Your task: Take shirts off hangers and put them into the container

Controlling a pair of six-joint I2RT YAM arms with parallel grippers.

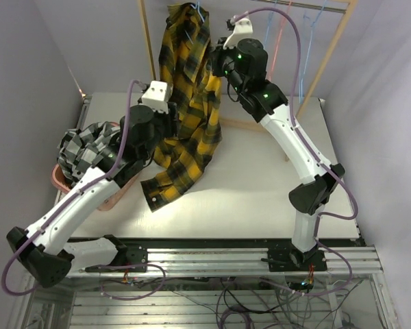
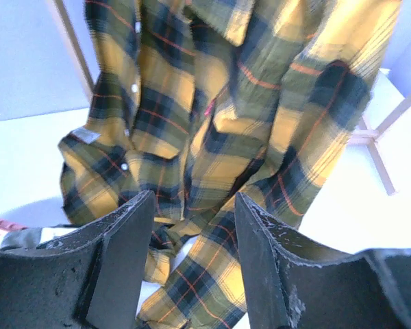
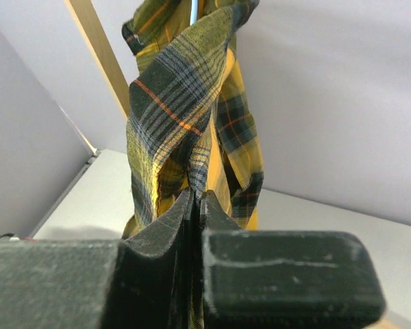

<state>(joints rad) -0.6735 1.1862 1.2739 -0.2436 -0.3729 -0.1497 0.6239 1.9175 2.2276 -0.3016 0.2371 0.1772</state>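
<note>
Squarely — yellow plaid shirt point(image 3: 171, 103) (hanging) inside right pincer point(image 3: 196, 197).

The top view is bright and even, lit from above. The white table point(image 1: 260, 192) reflects much light, and the shirt point(image 1: 185, 116) throws only a soft, weak shadow on it. The walls point(image 1: 41, 68) look pale violet. Straight lines bend a little near the edges of this view.

In the left wrist view much of the shirt is blurred, but the dark left fingers point(image 2: 123, 260), close to the lens, are sharp. The table at the right is almost washed out.

In the right wrist view the right fingers point(image 3: 157, 260) are dim and blurred, while the fabric above them is sharp.
</note>
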